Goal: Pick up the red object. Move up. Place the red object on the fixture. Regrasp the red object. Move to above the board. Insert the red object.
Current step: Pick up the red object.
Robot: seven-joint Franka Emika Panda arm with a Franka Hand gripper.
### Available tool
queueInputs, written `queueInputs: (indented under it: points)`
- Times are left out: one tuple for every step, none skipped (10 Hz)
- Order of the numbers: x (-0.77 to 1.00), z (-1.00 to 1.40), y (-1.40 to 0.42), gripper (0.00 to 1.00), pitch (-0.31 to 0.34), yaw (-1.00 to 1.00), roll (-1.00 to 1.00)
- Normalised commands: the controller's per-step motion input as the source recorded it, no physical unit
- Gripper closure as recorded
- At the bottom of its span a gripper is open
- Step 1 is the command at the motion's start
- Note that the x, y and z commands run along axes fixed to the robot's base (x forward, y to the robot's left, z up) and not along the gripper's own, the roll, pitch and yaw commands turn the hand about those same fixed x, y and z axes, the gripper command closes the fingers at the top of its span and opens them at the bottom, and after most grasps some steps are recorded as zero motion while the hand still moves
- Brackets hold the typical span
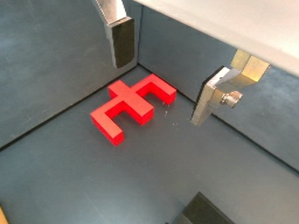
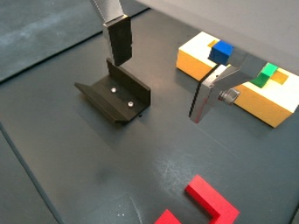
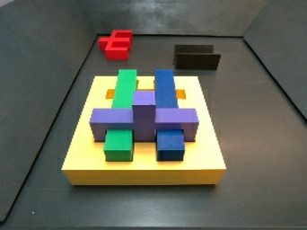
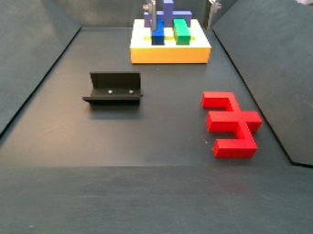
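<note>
In a wrist view your gripper (image 1: 163, 80) hung spread wide over the dark floor, nothing between its fingers (image 1: 121, 44). The red object (image 1: 129, 106) lay flat on the floor below, between the two plates, touching neither.

In a wrist view the gripper (image 2: 166, 79) again showed released and empty. The fixture (image 2: 115, 97) stood under one finger, the board (image 2: 237, 89) sat behind the other, and the red object (image 2: 207, 201) showed partly at the frame edge.

In a side view the red object (image 3: 117, 44) lay near the back corner, the fixture (image 3: 197, 57) beside it, both well apart from the board (image 3: 145, 153) with its green, blue and purple blocks (image 3: 144, 114).

In a side view the red object (image 4: 230, 123) lay flat near the wall, apart from the fixture (image 4: 113, 89); the board (image 4: 170, 49) sat far behind. You couldn't clearly see the gripper there.
</note>
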Motion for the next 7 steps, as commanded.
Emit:
queueInputs:
  points:
    - [0.01,-0.13,0.09,0.0,0.0,-0.31,-0.04]
    - [0.03,-0.16,0.17,0.0,0.0,-0.57,-0.06]
    - [0.05,-0.18,0.2,0.0,0.0,-0.74,-0.08]
    - [0.0,-0.2,0.13,0.0,0.0,-0.81,-0.05]
    - [0.0,-0.23,0.09,0.0,0.007,-0.86,-0.05]
    - [0.0,-0.27,0.06,0.0,0.017,-0.9,-0.04]
    - [-0.14,-0.33,0.0,0.0,0.016,-0.95,-0.01]
